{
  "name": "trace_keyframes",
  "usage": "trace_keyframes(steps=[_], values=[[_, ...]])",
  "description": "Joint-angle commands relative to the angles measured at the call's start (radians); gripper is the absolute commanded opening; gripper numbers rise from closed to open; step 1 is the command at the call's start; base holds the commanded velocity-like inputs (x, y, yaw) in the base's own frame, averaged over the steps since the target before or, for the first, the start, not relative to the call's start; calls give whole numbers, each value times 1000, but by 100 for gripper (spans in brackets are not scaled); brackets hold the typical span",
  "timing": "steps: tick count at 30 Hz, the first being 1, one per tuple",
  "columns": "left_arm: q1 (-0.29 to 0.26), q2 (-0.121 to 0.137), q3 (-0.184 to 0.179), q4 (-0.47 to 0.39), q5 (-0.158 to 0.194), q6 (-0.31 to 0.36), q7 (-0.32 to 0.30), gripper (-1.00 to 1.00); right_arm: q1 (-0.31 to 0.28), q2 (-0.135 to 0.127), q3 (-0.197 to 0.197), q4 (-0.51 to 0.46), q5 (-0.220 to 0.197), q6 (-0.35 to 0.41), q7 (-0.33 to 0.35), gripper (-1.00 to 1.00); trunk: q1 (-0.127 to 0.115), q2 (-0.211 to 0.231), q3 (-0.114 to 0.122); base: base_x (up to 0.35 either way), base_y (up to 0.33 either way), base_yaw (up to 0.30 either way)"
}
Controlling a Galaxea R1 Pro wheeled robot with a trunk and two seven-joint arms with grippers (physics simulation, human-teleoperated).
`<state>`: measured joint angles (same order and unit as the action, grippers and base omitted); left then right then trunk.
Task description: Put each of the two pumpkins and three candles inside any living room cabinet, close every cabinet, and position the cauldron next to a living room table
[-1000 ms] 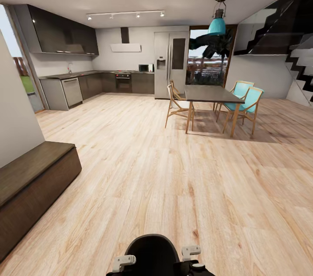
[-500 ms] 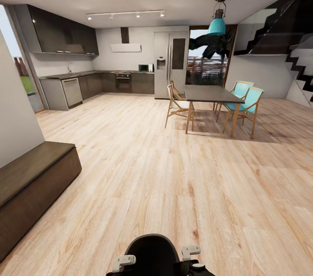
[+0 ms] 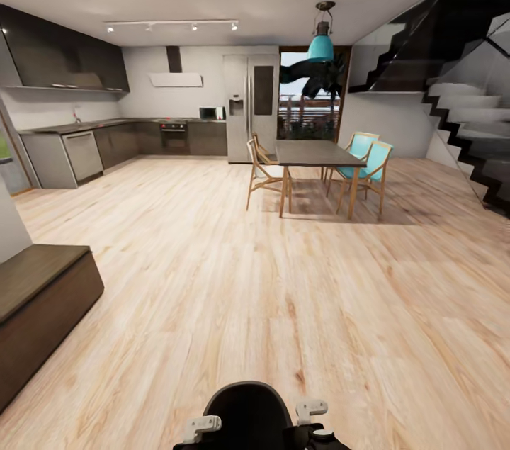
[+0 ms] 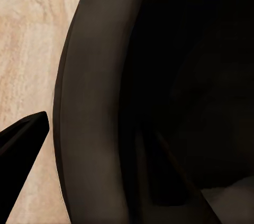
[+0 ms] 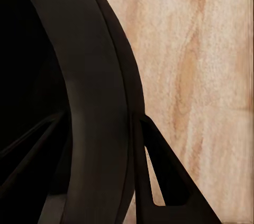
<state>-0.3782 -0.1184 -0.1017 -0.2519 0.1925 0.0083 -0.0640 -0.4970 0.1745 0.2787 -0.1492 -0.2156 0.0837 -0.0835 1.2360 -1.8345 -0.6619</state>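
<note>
The black cauldron [image 3: 248, 407] hangs low in front of me in the head view, carried between both arms. Its thick dark rim [image 4: 90, 102] runs between the fingers of my left gripper [image 4: 95, 139], one finger outside over the floor and one inside the pot. My right gripper [image 5: 100, 150] is shut on the rim [image 5: 100, 76] the same way. The long low dark brown cabinet [image 3: 35, 301] stands at the left against the wall, its front shut. A dark-topped table [image 3: 315, 152] stands ahead. The pumpkins and candles are out of view.
Wooden chairs [image 3: 263, 173] and teal chairs [image 3: 368, 163] surround the table. A kitchen counter [image 3: 85, 145] and fridge [image 3: 251, 106] line the back wall. Stairs [image 3: 467, 131] rise at the right. Light wood floor [image 3: 283, 294] stretches between me and the table.
The whole head view has swung to the right: cabinet, kitchen and table have shifted left in the picture and more of the stairs shows. The cauldron keeps its place between the grippers.
</note>
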Motion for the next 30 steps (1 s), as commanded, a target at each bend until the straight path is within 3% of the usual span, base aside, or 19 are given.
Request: trace_keyframes(steps=[1,10,16,30], values=[[-1,1,-3,-3,10,1,3,-100,-1,0,7,-1,-1,5,-10,-100,0,0,0,0,0,-273],[-1,2,-3,-4,10,1,4,-100,-1,0,7,-1,-1,5,-10,-100,0,0,5,10,0,-274],[-1,1,-3,-4,10,2,6,-100,-1,0,7,-1,-1,5,-10,-100,0,0,6,226,0,-237],[-1,0,-3,-3,10,2,6,-100,0,0,7,-1,-1,4,-9,-100,0,0,6,325,0,-14]])
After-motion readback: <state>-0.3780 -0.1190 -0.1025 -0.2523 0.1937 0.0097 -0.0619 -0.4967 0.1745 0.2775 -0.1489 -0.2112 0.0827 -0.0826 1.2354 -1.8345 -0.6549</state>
